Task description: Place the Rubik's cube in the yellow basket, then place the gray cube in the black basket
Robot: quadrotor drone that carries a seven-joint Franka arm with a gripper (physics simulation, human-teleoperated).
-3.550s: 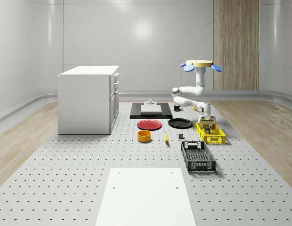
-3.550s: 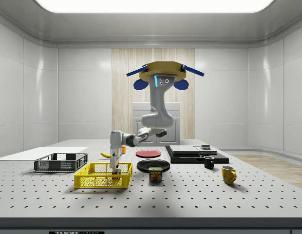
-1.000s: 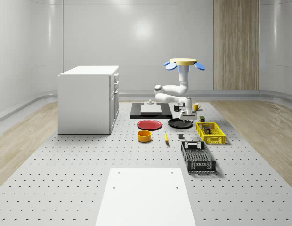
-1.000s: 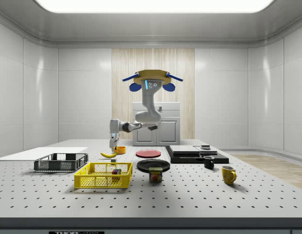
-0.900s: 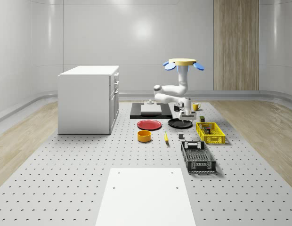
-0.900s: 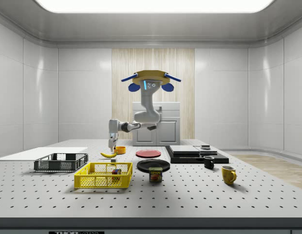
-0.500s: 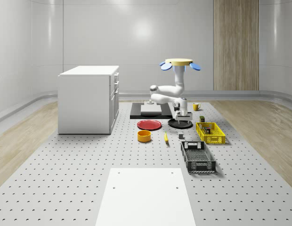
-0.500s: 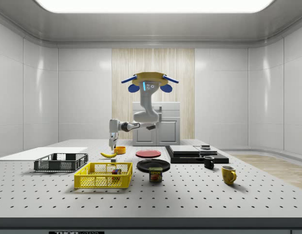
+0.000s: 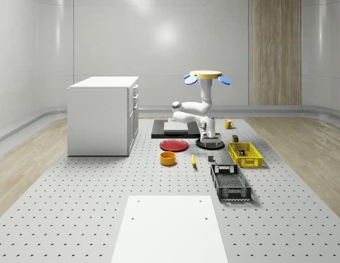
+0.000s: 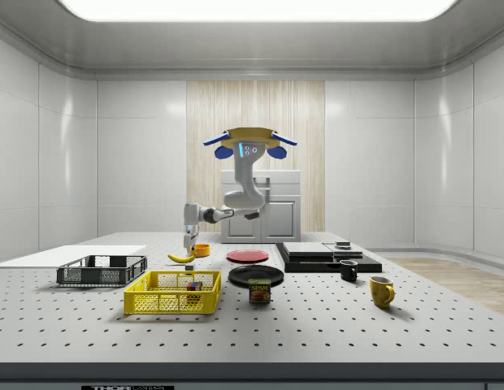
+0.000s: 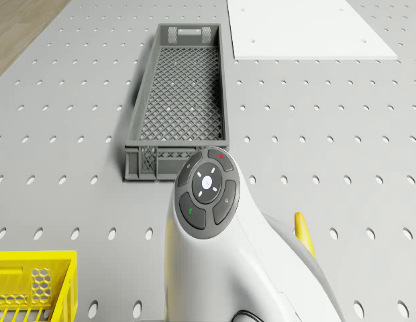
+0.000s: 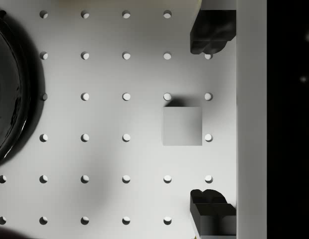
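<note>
Gray cube (image 12: 182,126) sits flat on the perforated bench (image 12: 104,159), square face up, plain matte gray with no markings, a soft shadow along one edge. In the wrist view it lies between the two dark fingertips (image 12: 213,32) of the hand (image 12: 213,124), touching neither; the fingers are spread wide, nothing grasped. Black plate (image 12: 7,89) curves in near the cube, apart from it.

Hand (image 9: 209,136) points straight down above the bench, over the gray cube, to the side of the black plate (image 9: 209,143). Arm is folded: down from the drone, elbow out toward the whole-scene view's left, then forearm back and wrist vertical. Drone (image 9: 207,76) hovers above the far part of the bench, roughly over the black tray (image 9: 175,130) and black plate.

Rubik's cube (image 10: 193,286) sits inside the yellow basket (image 10: 172,292), at the end nearer the plate. Black basket (image 9: 230,182) is just on the camera side of the yellow basket (image 9: 244,154) in the whole-scene view, open mesh (image 11: 180,100).

Nearby: banana (image 9: 193,159), orange bowl (image 9: 168,158), red plate (image 9: 174,145). Can (image 10: 259,290) label reads "SPAM". Yellow mug (image 10: 381,291) and black mug (image 10: 348,270) stand toward the side view's right.
</note>
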